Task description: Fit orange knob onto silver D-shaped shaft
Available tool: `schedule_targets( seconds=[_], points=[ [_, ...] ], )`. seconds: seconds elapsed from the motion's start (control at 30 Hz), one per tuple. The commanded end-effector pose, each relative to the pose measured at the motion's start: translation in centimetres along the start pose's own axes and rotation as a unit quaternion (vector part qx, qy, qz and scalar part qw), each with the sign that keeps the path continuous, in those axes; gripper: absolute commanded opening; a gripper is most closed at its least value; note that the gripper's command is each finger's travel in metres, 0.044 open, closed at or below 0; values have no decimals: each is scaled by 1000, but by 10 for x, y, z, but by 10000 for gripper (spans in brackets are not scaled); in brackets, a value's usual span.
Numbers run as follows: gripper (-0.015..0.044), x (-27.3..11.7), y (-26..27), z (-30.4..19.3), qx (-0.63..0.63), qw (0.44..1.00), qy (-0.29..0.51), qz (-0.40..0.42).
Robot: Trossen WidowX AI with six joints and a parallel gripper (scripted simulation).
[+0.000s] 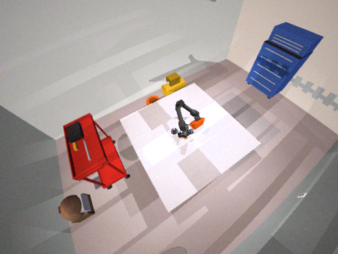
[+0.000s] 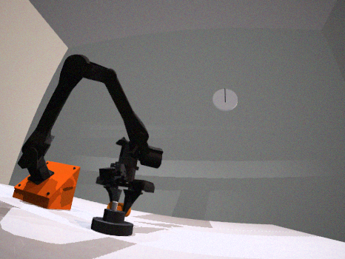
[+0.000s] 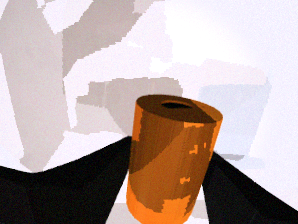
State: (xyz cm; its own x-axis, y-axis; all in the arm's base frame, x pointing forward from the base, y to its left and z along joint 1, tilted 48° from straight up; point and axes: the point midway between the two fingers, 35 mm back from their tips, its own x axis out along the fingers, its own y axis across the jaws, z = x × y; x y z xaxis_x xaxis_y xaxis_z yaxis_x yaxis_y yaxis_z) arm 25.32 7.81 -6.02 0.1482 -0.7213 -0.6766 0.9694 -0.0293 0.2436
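The knob (image 3: 172,160) is orange, the pedestal (image 2: 112,226) black, the shaft (image 2: 115,206) silver.

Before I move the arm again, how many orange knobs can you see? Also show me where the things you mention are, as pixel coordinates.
1: the orange knob (image 2: 127,212) (image 3: 172,160), between the gripper's (image 2: 121,211) (image 3: 167,165) fingers, behind the pedestal (image 2: 112,226) in the exterior view. Others could be hidden.

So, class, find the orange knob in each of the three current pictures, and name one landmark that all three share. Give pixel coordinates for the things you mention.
Top: a speck of the orange knob (image 1: 186,138) (image 2: 128,212) (image 3: 172,160) shows just right of and below centre, under the arm.
Exterior: low, left of centre, partly hidden behind the silver shaft (image 2: 114,206).
Wrist: large, lower middle, hole end showing.
Shared landmark: the black gripper (image 1: 186,136) (image 2: 120,207) (image 3: 168,149), clamped on the knob.
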Motion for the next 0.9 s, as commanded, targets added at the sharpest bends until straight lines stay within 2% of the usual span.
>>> schedule_targets(
  seconds=[0.0,0.2,0.3,0.87],
  points=[
    [181,6,0,-1,6,1000,1,-1],
    [181,13,0,0,6,1000,1,-1],
    [259,11,-1,0,9,1000,0,-5],
    [260,11,-1,0,9,1000,0,-5]
  ],
)
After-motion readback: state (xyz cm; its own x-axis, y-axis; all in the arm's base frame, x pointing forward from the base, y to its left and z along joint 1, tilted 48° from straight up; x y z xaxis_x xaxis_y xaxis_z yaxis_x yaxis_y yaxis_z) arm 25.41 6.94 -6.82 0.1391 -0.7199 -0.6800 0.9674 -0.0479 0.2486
